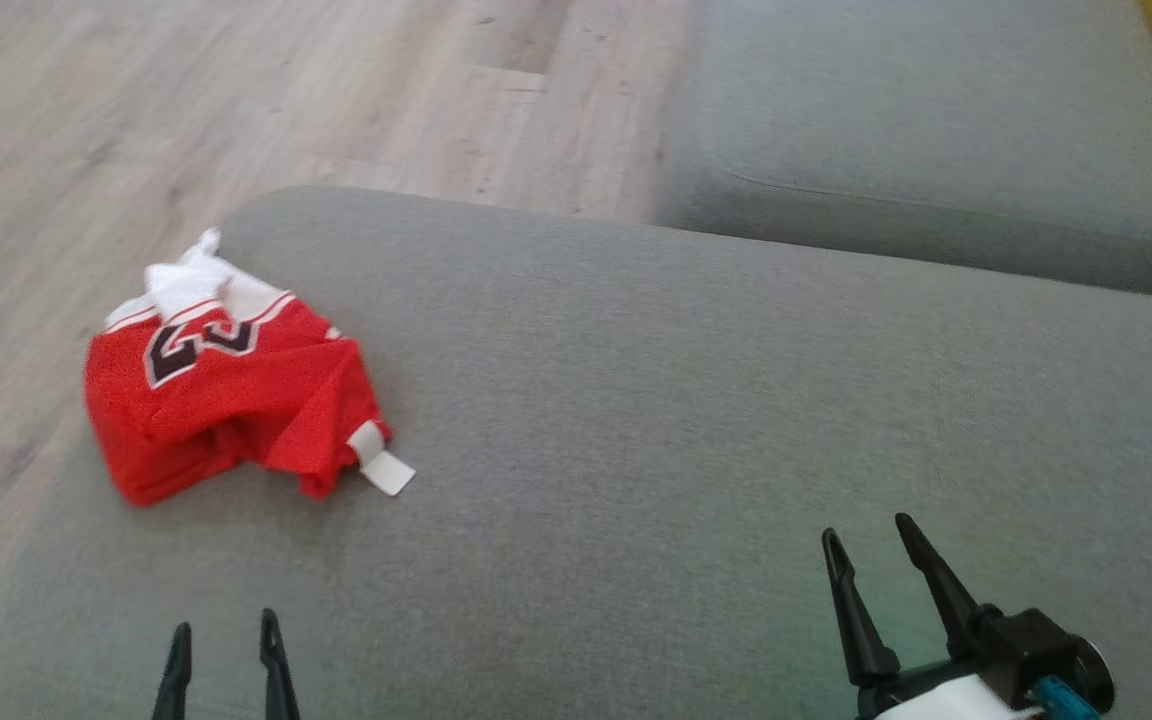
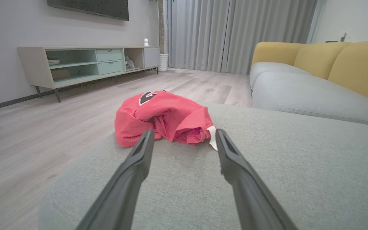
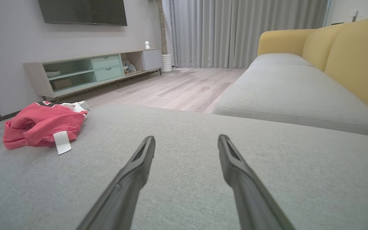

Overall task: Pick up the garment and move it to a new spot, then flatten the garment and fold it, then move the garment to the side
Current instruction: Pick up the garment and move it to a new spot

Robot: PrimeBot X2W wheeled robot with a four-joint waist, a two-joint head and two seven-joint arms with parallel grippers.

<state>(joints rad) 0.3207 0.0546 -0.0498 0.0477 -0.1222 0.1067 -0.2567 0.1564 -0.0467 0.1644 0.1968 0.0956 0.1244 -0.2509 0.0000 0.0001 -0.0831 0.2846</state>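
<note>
Garment [image 1: 226, 400] lies crumpled near the left far corner of the grey cushion [image 1: 636, 400], perhaps overhanging its edge. Left end effector [image 1: 224, 625] and right end effector [image 1: 866, 527] both spread wide, empty. Best to reach with the left, pinch a raised red fold, and lift clear.

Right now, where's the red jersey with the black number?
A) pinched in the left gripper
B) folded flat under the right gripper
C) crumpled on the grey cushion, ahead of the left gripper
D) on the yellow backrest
C: the red jersey lies bunched near the left corner of the grey cushion, beyond the open left gripper, which is not touching it. The right gripper is open over bare cushion.
</note>
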